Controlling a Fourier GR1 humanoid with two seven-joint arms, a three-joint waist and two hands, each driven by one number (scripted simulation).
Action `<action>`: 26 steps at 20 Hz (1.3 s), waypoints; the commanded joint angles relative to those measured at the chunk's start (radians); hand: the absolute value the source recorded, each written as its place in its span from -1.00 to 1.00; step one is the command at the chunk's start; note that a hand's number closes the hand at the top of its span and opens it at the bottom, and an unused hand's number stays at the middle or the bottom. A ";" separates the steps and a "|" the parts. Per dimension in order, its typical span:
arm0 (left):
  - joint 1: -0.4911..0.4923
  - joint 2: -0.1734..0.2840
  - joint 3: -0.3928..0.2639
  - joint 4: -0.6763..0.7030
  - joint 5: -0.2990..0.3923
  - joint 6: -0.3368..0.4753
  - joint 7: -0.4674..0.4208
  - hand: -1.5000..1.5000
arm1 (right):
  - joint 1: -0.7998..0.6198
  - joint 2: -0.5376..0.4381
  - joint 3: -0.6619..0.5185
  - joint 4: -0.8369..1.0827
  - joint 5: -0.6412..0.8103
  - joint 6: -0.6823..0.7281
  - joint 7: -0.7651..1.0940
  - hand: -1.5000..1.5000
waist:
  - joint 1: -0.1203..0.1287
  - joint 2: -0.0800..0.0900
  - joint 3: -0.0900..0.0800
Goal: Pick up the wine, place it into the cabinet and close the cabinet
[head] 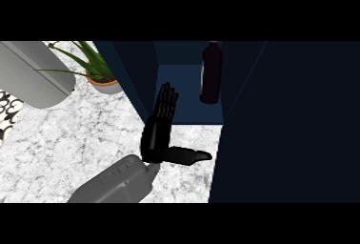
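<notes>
The dark wine bottle stands upright inside the dark blue cabinet, on its floor towards the right side. The cabinet's right door is swung out and fills the right side of the view. My left hand is open in front of the cabinet's opening. Its fingers point straight up into the opening, near the cabinet's left side wall, and its thumb sticks out to the right. It holds nothing and is apart from the bottle. My right hand does not show.
A potted plant stands on the white marble counter just left of the cabinet's left side wall. A big grey rounded object lies at the upper left. A black-and-white patterned surface shows at the left edge.
</notes>
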 commanded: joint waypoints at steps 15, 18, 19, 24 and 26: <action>0.356 0.435 0.054 -0.607 -0.129 -0.123 0.125 1.00 | 0.099 -0.112 0.094 -0.130 -0.160 0.206 0.062 1.00 | 0.000 0.000 0.000; 0.435 0.535 0.091 -0.694 -0.104 -0.184 0.106 1.00 | 0.115 -0.088 0.192 -0.162 -0.165 0.193 0.124 1.00 | 0.008 -0.003 -0.001; 0.456 0.587 0.106 -0.741 -0.100 -0.193 0.114 1.00 | 0.154 -0.057 0.227 -0.145 -0.153 0.195 0.076 1.00 | 0.010 -0.004 0.000; 0.564 0.688 0.212 -0.746 -0.045 -0.313 0.091 1.00 | 0.127 -0.018 0.360 -0.174 -0.105 0.175 0.112 1.00 | 0.006 -0.003 -0.001; 0.612 0.756 0.244 -0.839 -0.031 -0.268 0.110 -1.00 | 0.083 0.014 0.463 -0.177 -0.051 0.133 0.183 1.00 | 0.015 -0.007 -0.002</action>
